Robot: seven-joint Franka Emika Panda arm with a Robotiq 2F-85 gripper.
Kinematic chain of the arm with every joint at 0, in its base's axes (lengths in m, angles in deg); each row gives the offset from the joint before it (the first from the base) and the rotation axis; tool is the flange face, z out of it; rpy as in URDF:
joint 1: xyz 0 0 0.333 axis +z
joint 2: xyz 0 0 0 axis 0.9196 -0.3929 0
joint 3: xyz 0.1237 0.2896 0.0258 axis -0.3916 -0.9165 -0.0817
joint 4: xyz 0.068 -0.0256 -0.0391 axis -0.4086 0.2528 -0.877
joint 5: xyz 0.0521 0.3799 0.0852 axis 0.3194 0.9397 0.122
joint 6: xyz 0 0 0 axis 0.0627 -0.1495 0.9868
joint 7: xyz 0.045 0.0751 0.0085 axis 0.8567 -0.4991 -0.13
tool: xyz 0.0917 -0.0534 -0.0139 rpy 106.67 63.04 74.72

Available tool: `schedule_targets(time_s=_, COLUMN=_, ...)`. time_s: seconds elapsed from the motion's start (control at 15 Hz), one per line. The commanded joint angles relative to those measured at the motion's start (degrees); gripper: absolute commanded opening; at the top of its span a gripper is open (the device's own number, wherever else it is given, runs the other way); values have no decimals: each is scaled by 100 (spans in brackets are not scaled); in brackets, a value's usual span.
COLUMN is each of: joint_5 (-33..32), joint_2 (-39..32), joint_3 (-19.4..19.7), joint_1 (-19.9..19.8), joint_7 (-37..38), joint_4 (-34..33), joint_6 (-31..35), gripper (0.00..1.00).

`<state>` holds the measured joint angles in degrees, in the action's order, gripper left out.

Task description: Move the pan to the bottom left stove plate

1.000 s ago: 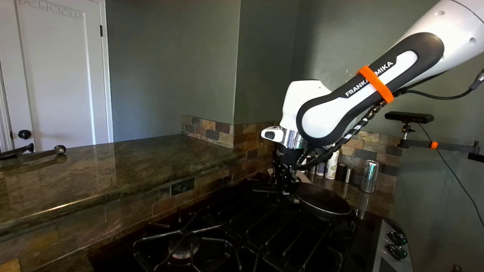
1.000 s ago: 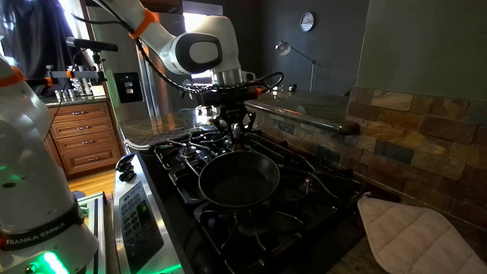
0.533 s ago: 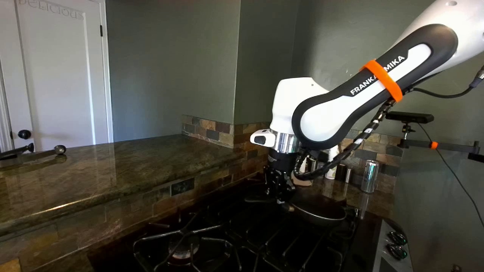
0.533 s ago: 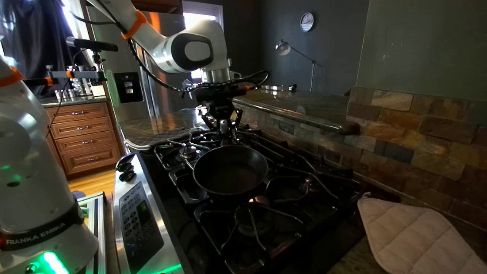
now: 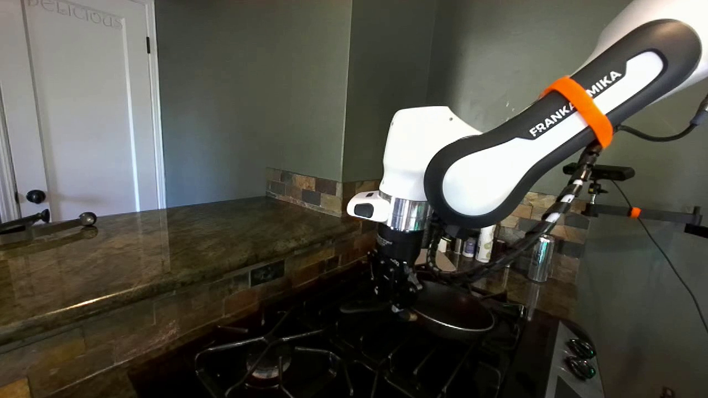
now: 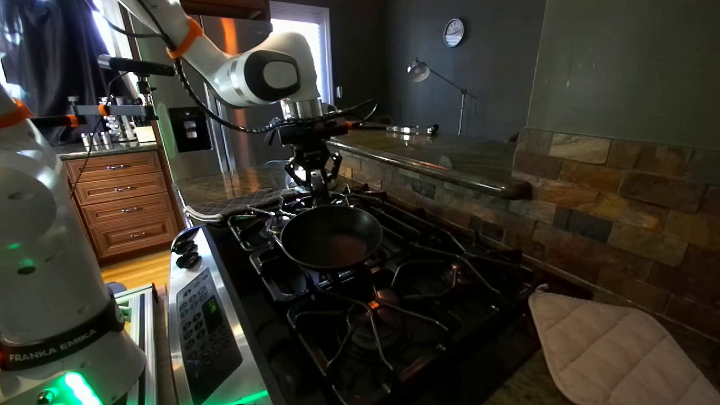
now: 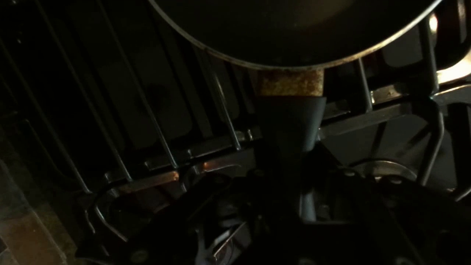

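The pan is dark, round and shallow; it shows in both exterior views [image 5: 453, 310] [image 6: 332, 239] and at the top of the wrist view [image 7: 294, 33]. My gripper [image 5: 402, 305] is shut around the pan's dark handle, close to the bowl; it also shows in an exterior view [image 6: 319, 191]. In the wrist view the handle [image 7: 289, 121] runs down between the dark fingers [image 7: 283, 176]; the fingertips are hard to make out. The pan is over the middle of the black stove grates [image 6: 416, 315], roughly level; it looks slightly raised, but I cannot tell the exact gap.
A burner [image 5: 268, 365] shows near the camera in an exterior view, another [image 6: 278, 225] beside the control panel [image 6: 208, 320]. A raised stone counter [image 5: 193, 237] runs along the stove. A pale pot holder [image 6: 613, 343] lies past the stove's end. Bottles and a can [image 5: 541, 258] stand behind.
The arm and the held pan have moved left in both exterior views, away from the burner at the pot-holder end. My grip on the handle has stayed shut.
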<state>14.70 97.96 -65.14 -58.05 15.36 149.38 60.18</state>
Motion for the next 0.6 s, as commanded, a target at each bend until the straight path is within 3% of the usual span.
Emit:
schedule_targets(time_s=0.0, joint_5=0, joint_2=-1, joint_3=-10, joint_1=56, joint_7=4, joint_4=-6, joint_6=-10, gripper=32)
schedule_targets(time_s=0.4, joint_5=3, joint_2=-2, joint_3=-29, joint_1=89, joint_7=3, joint_4=-6, joint_6=-9, gripper=32)
schedule_targets(time_s=0.47, joint_5=3, joint_2=-2, joint_3=-29, joint_1=89, joint_7=3, joint_4=-6, joint_6=-9, gripper=8)
schedule_targets(time_s=0.53, joint_5=27, joint_2=-6, joint_3=-48, joint_1=120, joint_7=-13, joint_4=11, joint_6=38, gripper=8)
